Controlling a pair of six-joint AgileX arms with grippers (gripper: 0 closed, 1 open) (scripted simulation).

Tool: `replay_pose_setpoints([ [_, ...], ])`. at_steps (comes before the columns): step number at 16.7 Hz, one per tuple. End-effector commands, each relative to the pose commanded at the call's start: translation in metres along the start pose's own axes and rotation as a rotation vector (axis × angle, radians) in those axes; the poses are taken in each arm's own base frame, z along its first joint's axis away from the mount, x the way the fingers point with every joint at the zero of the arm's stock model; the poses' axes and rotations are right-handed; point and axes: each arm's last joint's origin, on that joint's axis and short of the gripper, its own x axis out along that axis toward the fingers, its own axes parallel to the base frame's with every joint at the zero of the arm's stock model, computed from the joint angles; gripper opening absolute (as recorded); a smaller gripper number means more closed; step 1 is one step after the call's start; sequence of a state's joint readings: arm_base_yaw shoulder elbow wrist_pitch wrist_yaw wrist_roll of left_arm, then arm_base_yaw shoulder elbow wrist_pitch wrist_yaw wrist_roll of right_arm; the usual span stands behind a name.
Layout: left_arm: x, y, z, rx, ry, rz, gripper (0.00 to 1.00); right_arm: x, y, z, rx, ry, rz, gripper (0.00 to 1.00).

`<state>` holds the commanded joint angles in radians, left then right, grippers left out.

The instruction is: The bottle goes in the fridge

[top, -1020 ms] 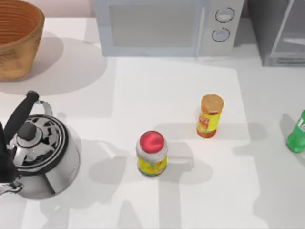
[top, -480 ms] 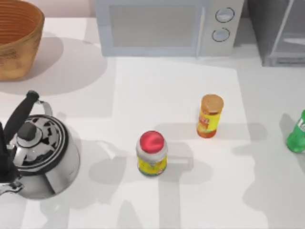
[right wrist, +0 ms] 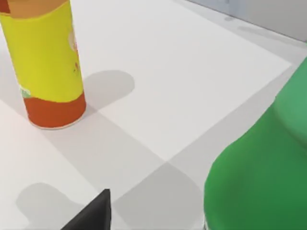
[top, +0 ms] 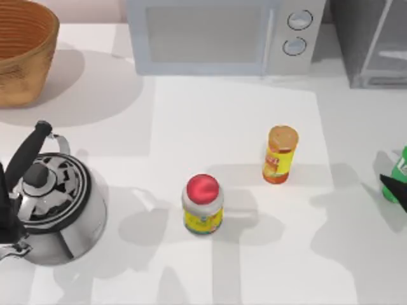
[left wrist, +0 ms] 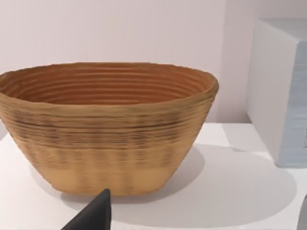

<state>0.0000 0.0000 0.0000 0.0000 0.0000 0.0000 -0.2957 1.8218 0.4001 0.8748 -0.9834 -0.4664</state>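
The step in hand looks like the reach for the bottle (top: 399,171), which stands upright on the tabletop (top: 241,127) at its right edge, not yet gripped. The right gripper (top: 395,189) comes in low beside it; one dark fingertip (right wrist: 91,214) shows in the right wrist view, with the bottle's green body (right wrist: 259,172) close on its far side, a strip of bare tabletop between them. Whether those fingers are apart or together I cannot tell. Next, I judge, the fingers must straddle the body and close. The fridge (top: 372,41) stands well beyond. The left gripper (left wrist: 93,215) idles near the basket (left wrist: 108,127), its spread also unreadable.
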Motion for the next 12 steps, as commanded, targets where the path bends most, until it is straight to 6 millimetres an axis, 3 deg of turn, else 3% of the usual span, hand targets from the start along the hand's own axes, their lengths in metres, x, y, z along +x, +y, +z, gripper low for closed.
replay_pose_setpoints([
  [5, 0.0, 0.0, 0.0, 0.0, 0.0, 0.0, 1.0, 0.0018, 0.0009, -0.0017, 0.001, 0.001, 0.0, 1.0],
  [12, 0.0, 0.0, 0.0, 0.0, 0.0, 0.0, 1.0, 0.0018, 0.0009, -0.0017, 0.001, 0.001, 0.0, 0.48],
])
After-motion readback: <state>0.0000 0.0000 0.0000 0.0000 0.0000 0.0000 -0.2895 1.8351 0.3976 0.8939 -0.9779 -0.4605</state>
